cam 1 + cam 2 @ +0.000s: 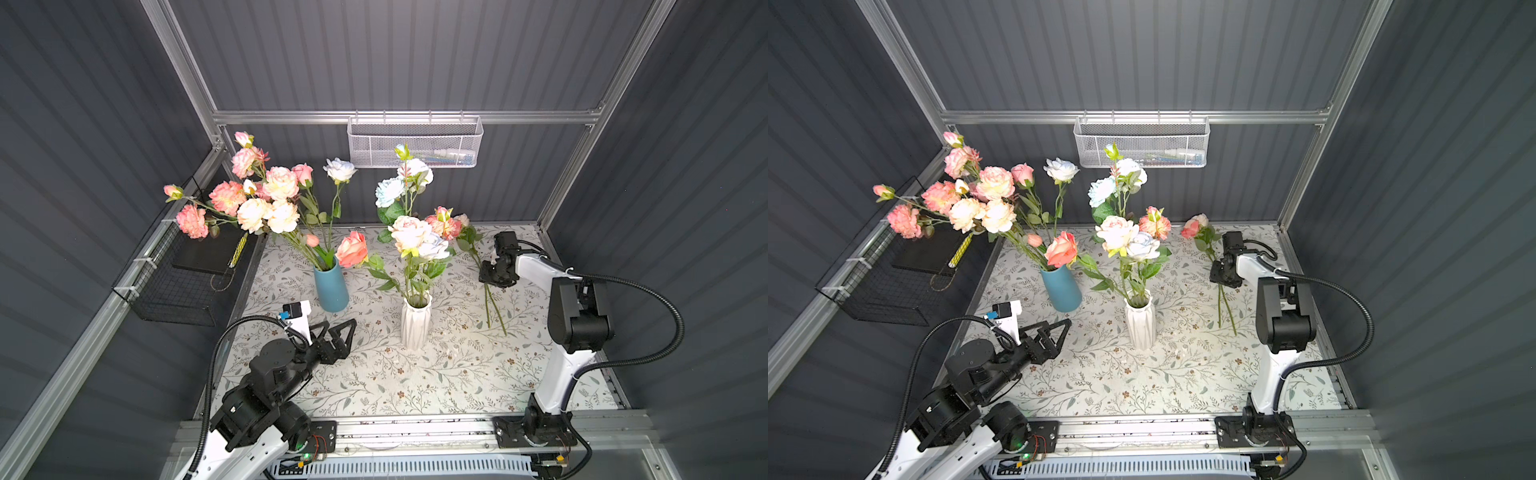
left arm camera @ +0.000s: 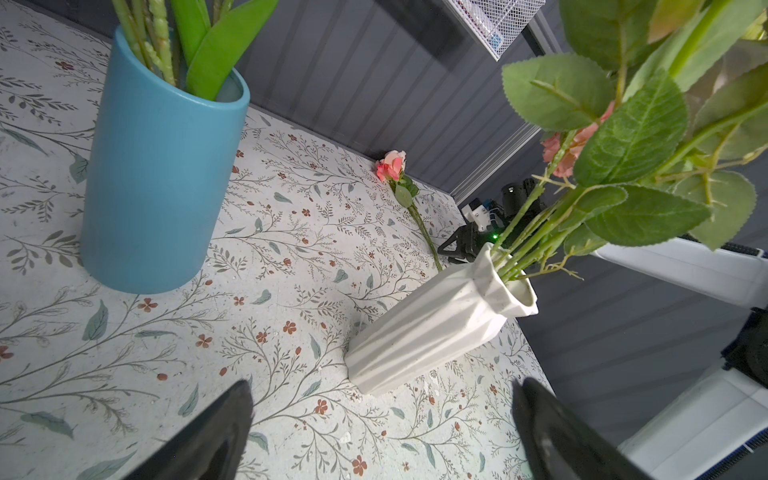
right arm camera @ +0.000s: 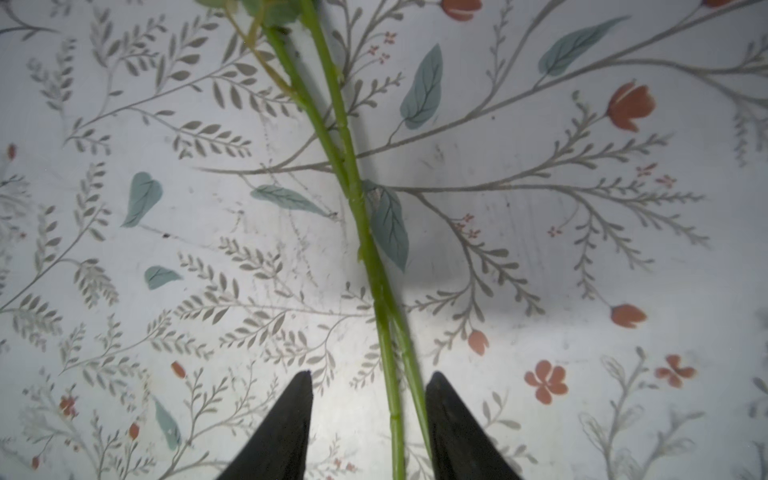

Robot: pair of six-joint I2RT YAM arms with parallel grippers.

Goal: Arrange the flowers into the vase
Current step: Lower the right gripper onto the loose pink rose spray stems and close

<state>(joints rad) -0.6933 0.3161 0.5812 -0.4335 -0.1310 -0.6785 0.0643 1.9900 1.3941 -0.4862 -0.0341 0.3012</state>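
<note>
Two green stems (image 3: 362, 220), pink blooms (image 1: 1192, 226), flat; right jaws astride, unclosed; left jaws wide.

I'm seeing the left vase (image 1: 331, 289) and right vase (image 1: 415, 324) standing on the worktop (image 1: 374, 386), flowers (image 1: 266, 199) sitting in each, loose flowers (image 1: 487, 309) lying further right.

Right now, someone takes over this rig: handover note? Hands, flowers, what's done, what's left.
Left hand: open, empty, near the blue vase, touching nothing.
Right hand: open, jaws straddling two loose stems lying on the tablecloth; not gripped yet.
Done: flowers stand in the blue vase and in the white vase.
Left: probably close on the two loose stems, lift them, and put them into a vase.
</note>
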